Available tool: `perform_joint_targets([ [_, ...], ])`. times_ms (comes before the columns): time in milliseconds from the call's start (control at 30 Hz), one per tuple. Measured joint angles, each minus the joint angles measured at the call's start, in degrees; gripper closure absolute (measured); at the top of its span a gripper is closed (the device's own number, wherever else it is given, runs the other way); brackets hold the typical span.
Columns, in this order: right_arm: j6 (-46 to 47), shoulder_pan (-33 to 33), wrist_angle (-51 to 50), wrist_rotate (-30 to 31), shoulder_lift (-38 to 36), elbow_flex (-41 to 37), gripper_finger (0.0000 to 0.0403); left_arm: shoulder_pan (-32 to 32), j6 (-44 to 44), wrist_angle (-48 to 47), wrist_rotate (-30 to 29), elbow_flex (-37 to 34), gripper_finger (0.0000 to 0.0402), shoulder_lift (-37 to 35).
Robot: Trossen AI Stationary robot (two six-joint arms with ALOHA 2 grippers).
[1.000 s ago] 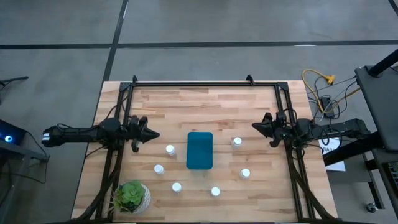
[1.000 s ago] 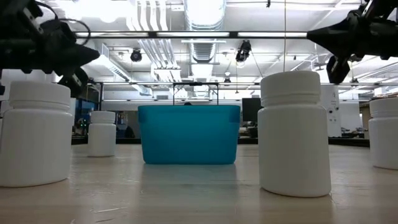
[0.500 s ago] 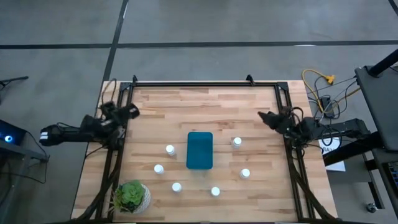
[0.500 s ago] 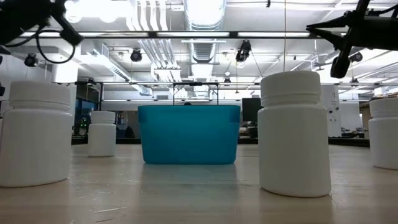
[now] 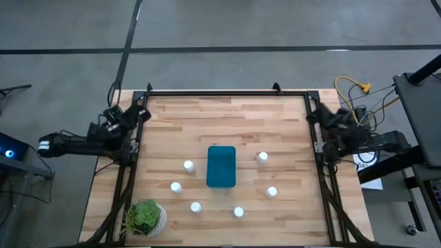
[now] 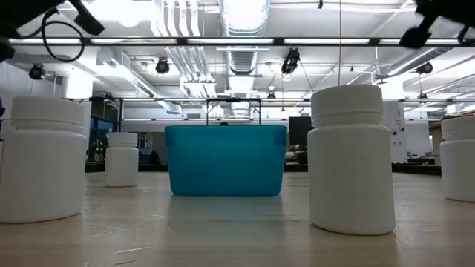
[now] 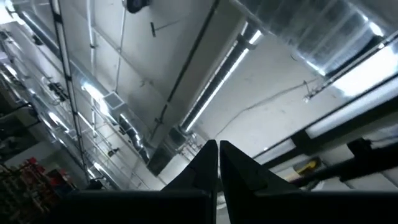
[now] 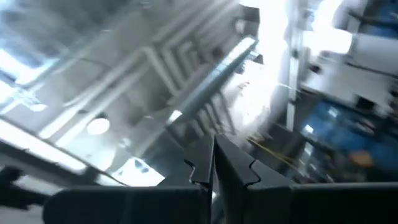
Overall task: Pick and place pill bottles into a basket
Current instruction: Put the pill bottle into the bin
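Six pill bottles stand loose around the basket, both grippers closed and empty at the table's side edges.

Basket point(image 5: 221, 166), teal, sits mid-table, nothing visible inside it from above. Pill bottles on the wood around it, none touching it: one just left of it point(image 5: 189, 165), one further left and nearer the front point(image 5: 176, 187) point(image 5: 196, 207), one at front left of it, one at front right of it point(image 5: 238, 212), one just right of it point(image 5: 262, 157), one further right point(image 5: 271, 192). All upright, caps on. Low view: basket point(image 6: 225, 159) behind two big near bottles point(image 6: 41, 159) point(image 6: 351, 158). Left gripper point(image 5: 140, 114) at the left table edge, raised, fingers point(image 7: 205, 163) pressed together, holding nothing. Right gripper point(image 5: 318, 114) at the right table edge, fingers point(image 8: 205, 160) together, holding nothing. Both wrist views show mostly ceiling. Potted plant point(image 5: 146, 218) at front left corner of the table point(image 5: 227, 117).
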Motion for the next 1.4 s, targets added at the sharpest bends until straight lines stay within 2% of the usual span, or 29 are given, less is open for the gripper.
perform_joint_targets([
  [133, -8.18, 0.00, -0.39, -7.31, 3.59, 9.60, 0.0394, 0.00, -0.06, -0.11, -0.75, 7.38, 0.0402, 6.30],
  [233, -16.08, 0.00, -0.61, -17.08, 8.57, 19.43, 0.0394, 0.00, 0.35, -0.02, -0.05, 14.88, 0.0402, 10.37],
  [333, -23.04, 0.00, -2.11, -26.71, 14.23, 30.10, 0.0394, 0.00, 1.28, 0.11, 4.15, 23.54, 0.0402, 15.43],
  [400, -25.72, 0.00, -6.28, -30.59, 17.98, 37.50, 0.0394, 0.00, 5.06, -0.05, 10.13, 29.90, 0.0402, 18.70],
  [467, -27.45, 0.00, -14.23, -32.33, 21.39, 44.81, 0.0394, -0.01, 10.01, -0.38, 19.29, 36.71, 0.0402, 21.96],
  [533, -28.07, 0.00, -25.80, -32.35, 25.04, 52.74, 0.0394, -0.02, 14.17, -1.89, 28.97, 43.36, 0.0402, 24.86],
  [600, -28.75, 0.00, -39.03, -32.35, 28.61, 60.53, 0.0394, -0.04, 17.41, -6.69, 36.19, 50.04, 0.0402, 27.01],
  [667, -29.83, 0.00, -52.21, -32.39, 32.45, 68.17, 0.0394, -0.02, 20.03, -16.82, 38.88, 56.06, 0.0402, 28.75],
  [767, -31.16, 0.00, -69.51, -32.87, 38.19, 79.32, 0.0394, 0.00, 25.35, -40.12, 38.65, 65.33, 0.0402, 30.36],
  [867, -32.81, 0.00, -83.02, -34.20, 43.13, 89.02, 0.0394, -0.01, 30.46, -64.73, 34.93, 74.98, 0.0402, 32.48],
  [933, -33.74, 0.00, -90.60, -34.44, 45.85, 94.87, 0.0394, -0.04, 32.32, -76.13, 32.81, 80.48, 0.0402, 34.80],
  [1200, -34.23, 0.00, -117.60, -35.11, 54.64, 113.05, 0.0394, -0.04, 35.04, -96.99, 30.51, 93.91, 0.0402, 40.43],
  [1400, -35.99, 0.00, -135.32, -35.11, 61.19, 122.22, 0.0394, -0.18, 34.57, -113.26, 26.94, 97.66, 0.0402, 43.26],
])
